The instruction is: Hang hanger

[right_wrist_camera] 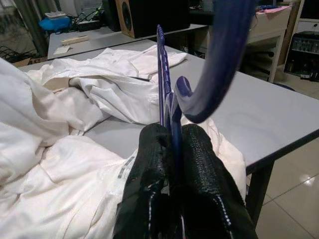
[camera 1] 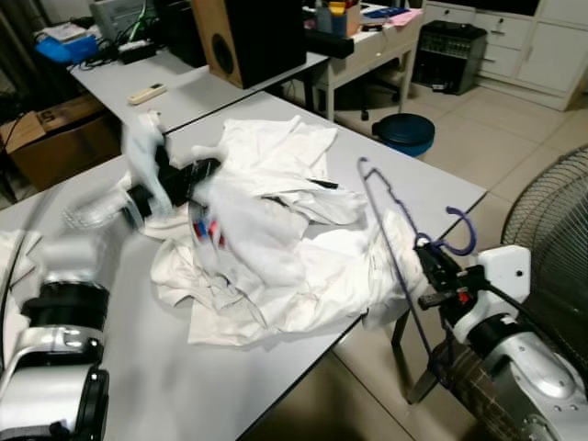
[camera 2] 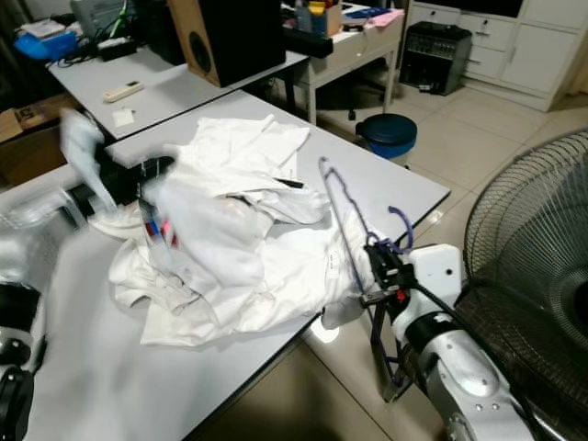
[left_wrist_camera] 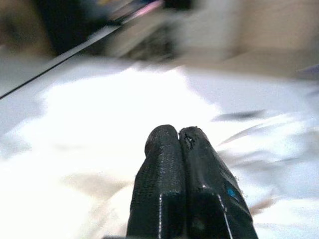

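Right gripper (right_wrist_camera: 172, 149): fingers clamped narrow on the blue hanger (camera 1: 393, 225), held near its hook, upright at the desk's (camera 2: 386, 188) near right edge. Left gripper (left_wrist_camera: 179, 149): fingers pressed together, seemingly pinching a fold of the white garment (camera 1: 276, 248); blurred, so not certain. Garment: heaped across the desk's middle, spilling over the near edge. Step, by judgement: dressing the hanger. Next calls for feeding the hanger into the neck opening.

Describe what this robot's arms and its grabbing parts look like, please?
Both arms are silver with black ribbed joint rings. The right end effector has a white housing, a black cable and a red mark behind two long black textured fingers. The left end effector has matching fingers with a small blue speck.
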You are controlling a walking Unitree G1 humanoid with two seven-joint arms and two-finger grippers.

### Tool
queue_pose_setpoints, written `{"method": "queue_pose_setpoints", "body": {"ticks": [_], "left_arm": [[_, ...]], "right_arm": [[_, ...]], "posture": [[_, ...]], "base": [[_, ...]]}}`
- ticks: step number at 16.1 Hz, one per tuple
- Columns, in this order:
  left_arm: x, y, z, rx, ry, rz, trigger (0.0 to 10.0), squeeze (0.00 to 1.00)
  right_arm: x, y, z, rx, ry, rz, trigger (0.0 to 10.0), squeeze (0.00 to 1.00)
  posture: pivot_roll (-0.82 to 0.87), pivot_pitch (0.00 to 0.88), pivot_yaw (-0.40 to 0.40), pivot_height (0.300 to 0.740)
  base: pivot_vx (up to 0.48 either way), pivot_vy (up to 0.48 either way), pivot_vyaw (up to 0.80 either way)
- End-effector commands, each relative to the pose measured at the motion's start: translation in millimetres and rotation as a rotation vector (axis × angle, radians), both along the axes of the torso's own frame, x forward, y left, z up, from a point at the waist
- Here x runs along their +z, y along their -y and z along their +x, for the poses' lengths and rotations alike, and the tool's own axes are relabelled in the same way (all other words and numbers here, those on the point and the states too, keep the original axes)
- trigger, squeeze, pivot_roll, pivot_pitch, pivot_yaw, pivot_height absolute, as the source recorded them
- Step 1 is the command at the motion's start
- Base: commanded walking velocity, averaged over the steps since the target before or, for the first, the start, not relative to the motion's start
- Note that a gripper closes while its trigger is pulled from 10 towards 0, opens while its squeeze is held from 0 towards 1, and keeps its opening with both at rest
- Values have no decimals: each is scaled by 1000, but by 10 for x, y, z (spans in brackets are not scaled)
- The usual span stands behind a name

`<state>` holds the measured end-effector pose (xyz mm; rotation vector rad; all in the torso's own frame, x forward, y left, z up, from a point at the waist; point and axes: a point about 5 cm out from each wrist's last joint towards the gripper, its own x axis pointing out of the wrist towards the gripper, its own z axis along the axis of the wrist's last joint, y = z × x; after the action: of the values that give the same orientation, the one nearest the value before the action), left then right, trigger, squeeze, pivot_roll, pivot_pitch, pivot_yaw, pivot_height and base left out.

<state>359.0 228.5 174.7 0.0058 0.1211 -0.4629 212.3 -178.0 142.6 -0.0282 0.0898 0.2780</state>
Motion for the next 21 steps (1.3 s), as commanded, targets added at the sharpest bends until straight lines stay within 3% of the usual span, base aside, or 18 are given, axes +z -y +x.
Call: {"method": "queue_pose_setpoints", "body": {"ticks": [1, 2, 3, 4, 6, 8, 9, 10, 12, 14, 16, 17, 18, 19, 20, 21], "left_arm": [[94, -138, 24, 119, 47, 0, 10000, 0], [139, -92, 17, 96, 65, -94, 10000, 71], [186, 1, -1, 35, 82, -176, 10000, 1000], [224, 95, -6, -11, 101, -224, 10000, 1000], [252, 68, 85, 94, 130, -257, 10000, 1000], [189, 69, 62, 13, 99, -94, 10000, 1000], [42, 151, -93, -215, 18, 81, 10000, 1000], [-54, 190, -252, -380, -45, 157, 10000, 1000], [-49, 107, -353, -433, -86, 161, 10000, 1000], [-1, 61, -530, -552, -130, 127, 10000, 1000], [-124, 50, -919, -759, -316, 198, 10000, 1000], [-182, 36, -1018, -778, -367, 221, 10000, 1000], [-238, 33, -1083, -773, -397, 251, 10000, 729], [-310, 35, -1109, -745, -411, 301, 10000, 188], [-359, 35, -1092, -709, -398, 338, 10000, 0], [-447, 16, -975, -554, -323, 438, 10000, 0]], "right_arm": [[2, -15, -21, 7, -7, 0, 10000, 0], [-1, -11, -34, 6, -10, 0, 10000, 0], [-2, -11, -40, 6, -11, -1, 10000, 0], [1, -8, -41, 5, -12, -3, 10000, 0], [14, -3, -31, 0, -7, -6, 10000, 0], [21, 9, -30, -2, -4, -9, 10000, 0], [22, 13, -28, -3, -3, -10, 10000, 0], [19, 13, -24, -3, -2, -11, 10000, 0], [26, 1, -16, -1, 1, -7, 10000, 0], [29, -19, -21, 6, 2, 0, 10000, 0], [13, -54, -29, 15, -2, 8, 10000, 0], [11, -67, -30, 18, -3, 11, 10000, 0], [8, -81, -31, 22, -4, 15, 10000, 0], [3, -96, -30, 28, -6, 18, 10000, 0], [-1, -104, -28, 33, -7, 19, 10000, 0], [-5, -126, -12, 43, -7, 22, 10000, 0]], "posture": [[-107, 0, 147, 740], [-107, 0, 147, 740], [-111, 0, 149, 740], [-113, 0, 149, 740], [-115, 0, 151, 740], [-111, 0, 151, 740], [-111, 0, 152, 740], [-110, 0, 151, 740], [-101, 0, 151, 740], [-93, 0, 152, 740], [-77, 0, 152, 740], [-68, 0, 151, 740], [-60, 0, 146, 740], [-55, 0, 144, 740], [-52, 0, 142, 740], [-46, 0, 138, 740]], "base": [[0, 0, 0], [0, 0, 0], [0, 0, 0], [0, 0, 0], [0, 0, 0], [0, 0, 0], [0, 0, 0], [0, 0, 0], [0, 0, 0], [0, 0, 0], [0, 0, 0], [0, 0, 0], [0, 0, 0], [0, 0, 0], [0, 0, 0], [0, 0, 0]]}}
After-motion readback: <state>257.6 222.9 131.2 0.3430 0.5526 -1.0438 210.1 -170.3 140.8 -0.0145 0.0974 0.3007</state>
